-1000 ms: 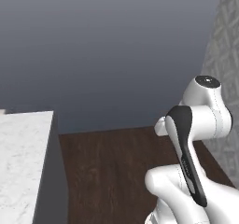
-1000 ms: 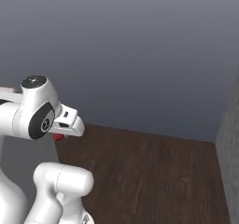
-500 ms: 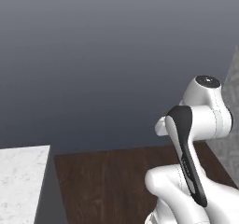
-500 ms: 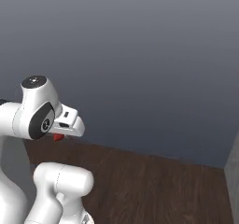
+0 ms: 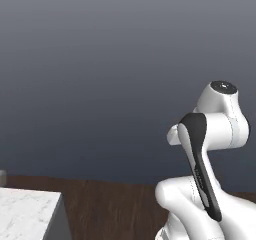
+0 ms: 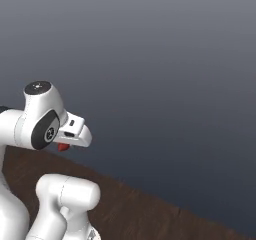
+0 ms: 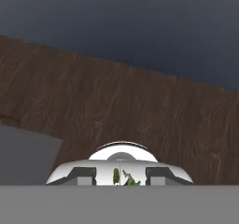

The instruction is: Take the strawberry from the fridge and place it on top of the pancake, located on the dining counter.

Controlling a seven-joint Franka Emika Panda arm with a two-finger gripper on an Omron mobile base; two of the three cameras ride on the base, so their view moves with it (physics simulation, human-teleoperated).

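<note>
Right base view: gripper (image 6: 64, 145) pinches the strawberry (image 6: 63, 147); left base view: the dining counter (image 5: 25, 215), apparently, lies low to the left.

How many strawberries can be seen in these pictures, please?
1. The strawberry is a small red shape under the hand in the right base view, seemingly held in the shut tool. Others may be hidden elsewhere.
</note>
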